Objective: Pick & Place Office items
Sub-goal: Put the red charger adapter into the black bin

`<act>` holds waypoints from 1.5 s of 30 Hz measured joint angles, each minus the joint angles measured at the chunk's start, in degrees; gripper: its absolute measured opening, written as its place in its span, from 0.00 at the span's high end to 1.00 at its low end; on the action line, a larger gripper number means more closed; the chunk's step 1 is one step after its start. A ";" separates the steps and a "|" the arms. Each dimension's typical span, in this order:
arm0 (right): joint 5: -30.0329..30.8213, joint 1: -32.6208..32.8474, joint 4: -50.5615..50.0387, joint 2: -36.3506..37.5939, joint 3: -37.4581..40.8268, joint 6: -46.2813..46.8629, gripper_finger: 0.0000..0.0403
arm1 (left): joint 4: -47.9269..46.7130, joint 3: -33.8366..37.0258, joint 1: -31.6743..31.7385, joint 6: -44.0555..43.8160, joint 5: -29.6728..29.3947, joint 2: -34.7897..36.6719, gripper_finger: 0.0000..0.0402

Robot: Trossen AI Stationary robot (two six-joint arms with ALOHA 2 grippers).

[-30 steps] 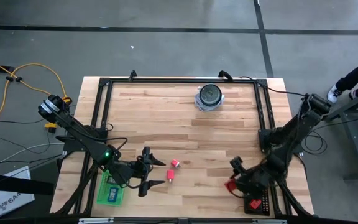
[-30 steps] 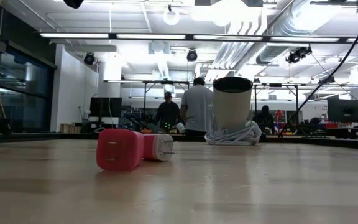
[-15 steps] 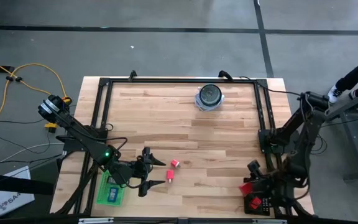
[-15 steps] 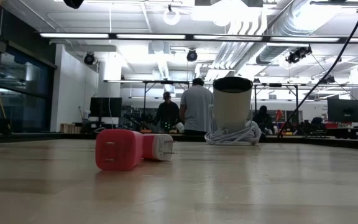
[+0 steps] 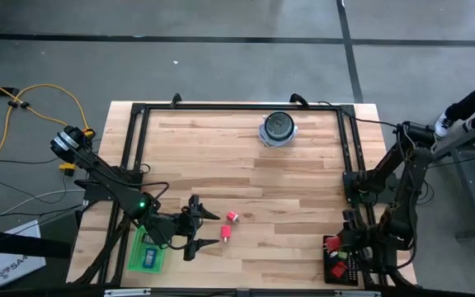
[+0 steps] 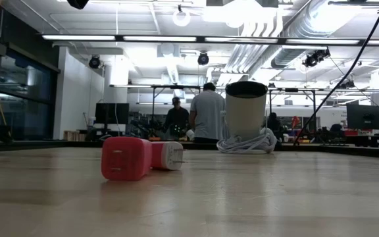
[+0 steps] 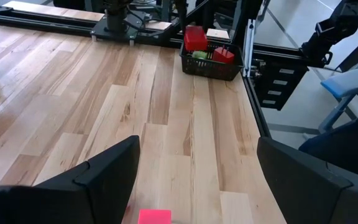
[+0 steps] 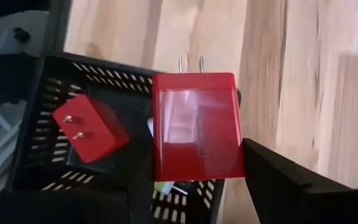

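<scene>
Two red plug blocks (image 5: 232,217) (image 5: 225,234) lie flat on the wood near the table's front middle; the low view shows them side by side (image 6: 127,158) (image 6: 167,156). My left gripper (image 5: 210,228) hovers open just left of them, and both blocks lie just beyond its fingertips, untouched. My right gripper (image 5: 334,247) is at the near right corner, shut on a red plug block (image 8: 194,124) above the black basket (image 8: 42,93). Another red plug block (image 8: 89,134) lies inside that basket. My right gripper pinches the red plug block between its two fingers by its two long sides (image 8: 232,163), at the end away from the prongs (image 8: 190,64). The fingers come steeply from above. The block is lifted clear, hanging over the basket's edge.
A round blue-white object with a dark top (image 5: 277,128) stands at the far middle. A flat green tray (image 5: 148,252) with small pieces lies at the near left, under my left arm. A black rail frame (image 5: 349,140) runs around the table. People stand in the room behind.
My right gripper has carried the red plug block toward the table's right edge, from the wood to above the black basket, and has rolled about its own axis on the way. The block stays in its hold.
</scene>
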State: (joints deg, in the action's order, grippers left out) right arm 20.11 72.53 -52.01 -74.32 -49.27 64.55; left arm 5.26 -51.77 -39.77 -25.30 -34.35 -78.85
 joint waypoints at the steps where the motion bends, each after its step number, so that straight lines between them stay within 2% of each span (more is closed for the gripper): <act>1: -0.90 -0.02 0.08 0.00 0.51 1.13 0.51 | -0.02 0.00 0.02 0.01 -0.01 0.01 0.21; 25: -5.25 0.55 1.64 -1.14 1.33 10.47 0.51 | 0.15 0.00 0.00 0.02 0.00 0.02 0.21; 36: -5.32 0.55 6.45 -1.16 5.88 14.74 0.51 | 0.15 0.00 0.00 0.02 0.00 0.00 0.21; 45: -4.95 0.55 7.59 -2.31 6.07 15.06 0.51 | 0.37 0.00 0.00 0.02 -0.01 0.00 0.21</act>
State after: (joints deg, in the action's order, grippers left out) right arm 15.16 73.08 -44.42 -76.63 -43.20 79.60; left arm 5.63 -51.77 -39.77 -25.28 -34.36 -78.85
